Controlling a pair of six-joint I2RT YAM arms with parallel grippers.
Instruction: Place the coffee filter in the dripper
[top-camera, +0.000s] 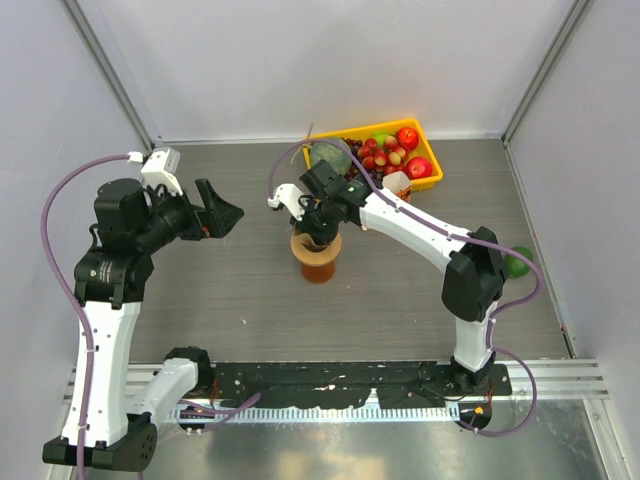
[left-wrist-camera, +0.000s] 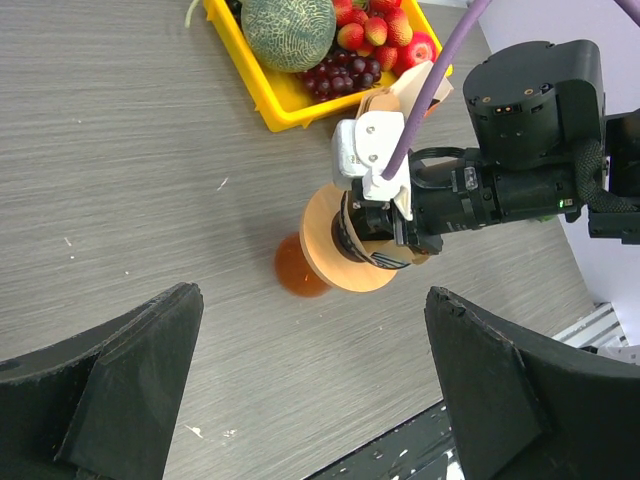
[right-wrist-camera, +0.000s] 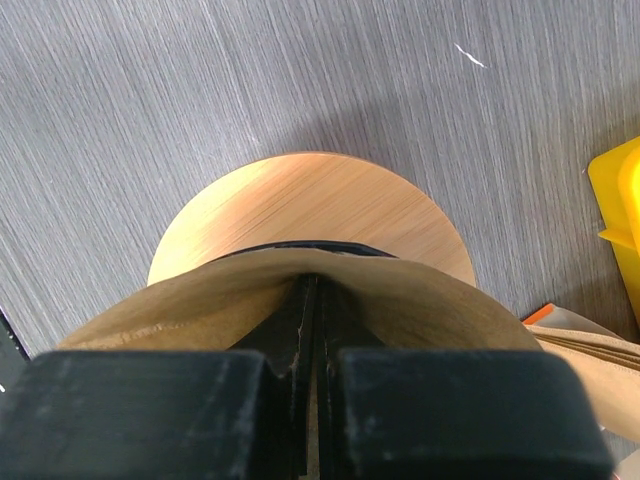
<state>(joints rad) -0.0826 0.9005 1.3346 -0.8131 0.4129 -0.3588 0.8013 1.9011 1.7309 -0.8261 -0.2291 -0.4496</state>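
Note:
My right gripper (right-wrist-camera: 318, 290) is shut inside the open tan paper coffee filter (right-wrist-camera: 430, 310). It hangs right over the dripper, of which only a thin dark rim (right-wrist-camera: 300, 246) shows past the filter's far edge. The dripper sits in a round orange-brown wooden stand (right-wrist-camera: 310, 200) on an amber cup (top-camera: 318, 268) at mid-table. In the left wrist view the right gripper (left-wrist-camera: 385, 235) covers the dripper's dark ribbed mouth (left-wrist-camera: 383, 262). I cannot tell how deep the filter sits. My left gripper (top-camera: 225, 213) is open and empty, raised to the left of the stand.
A yellow tray (top-camera: 432, 158) of fruit with a melon (left-wrist-camera: 288, 30) stands at the back right. An orange-and-white filter carton (left-wrist-camera: 405, 88) lies between the tray and the stand. A green ball (top-camera: 517, 263) lies at the right wall.

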